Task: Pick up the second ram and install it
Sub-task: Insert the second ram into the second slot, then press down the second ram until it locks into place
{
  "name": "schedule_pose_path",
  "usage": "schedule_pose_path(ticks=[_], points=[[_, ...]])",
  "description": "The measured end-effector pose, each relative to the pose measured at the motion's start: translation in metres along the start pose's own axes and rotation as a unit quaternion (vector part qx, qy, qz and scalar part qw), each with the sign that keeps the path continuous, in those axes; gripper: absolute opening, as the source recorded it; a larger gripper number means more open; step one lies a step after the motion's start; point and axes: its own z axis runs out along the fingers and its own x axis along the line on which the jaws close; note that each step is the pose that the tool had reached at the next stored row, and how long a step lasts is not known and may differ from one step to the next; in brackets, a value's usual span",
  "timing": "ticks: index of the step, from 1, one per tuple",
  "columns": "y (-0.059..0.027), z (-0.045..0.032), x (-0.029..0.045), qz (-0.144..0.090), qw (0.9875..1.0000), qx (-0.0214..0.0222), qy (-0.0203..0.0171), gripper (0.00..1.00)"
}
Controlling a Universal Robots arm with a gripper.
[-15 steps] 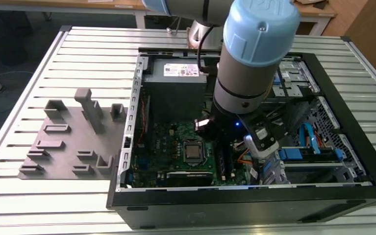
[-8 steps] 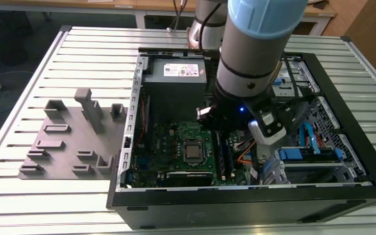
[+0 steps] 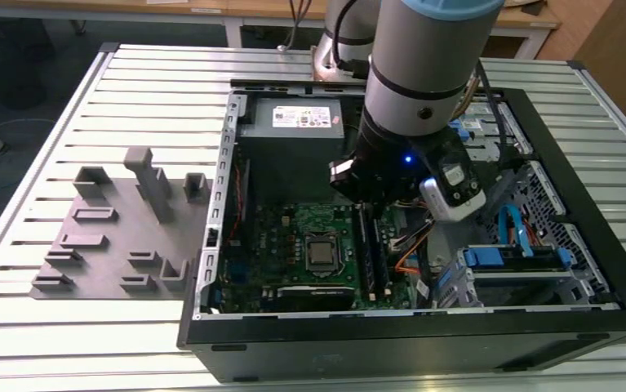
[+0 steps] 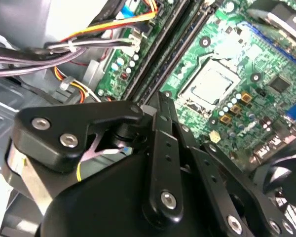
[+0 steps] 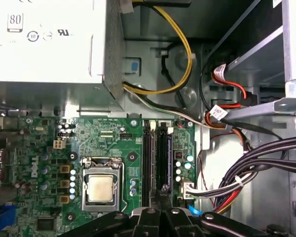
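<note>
A: Hovering inside the open black steel computer case [image 3: 574,322], over the green motherboard [image 3: 290,237], is the black linkage gripper [image 5: 164,197]; its fingers look drawn together on nothing, just above the memory slots [image 5: 156,158].

B: My worry: a tilt could jam the second ram against the slot walls.

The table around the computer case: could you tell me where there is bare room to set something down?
The slatted table is bare behind the grey fixture block and along the front edge beside the computer case. Inside the case, the motherboard, cables and tool crowd everything.
</note>
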Motion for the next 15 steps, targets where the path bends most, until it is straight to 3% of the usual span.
schedule_pose_path(ticks=[15], points=[[0.0016, 0.0019, 0.0002, 0.0, 1.0, 0.0006, 0.0001, 0.07]])
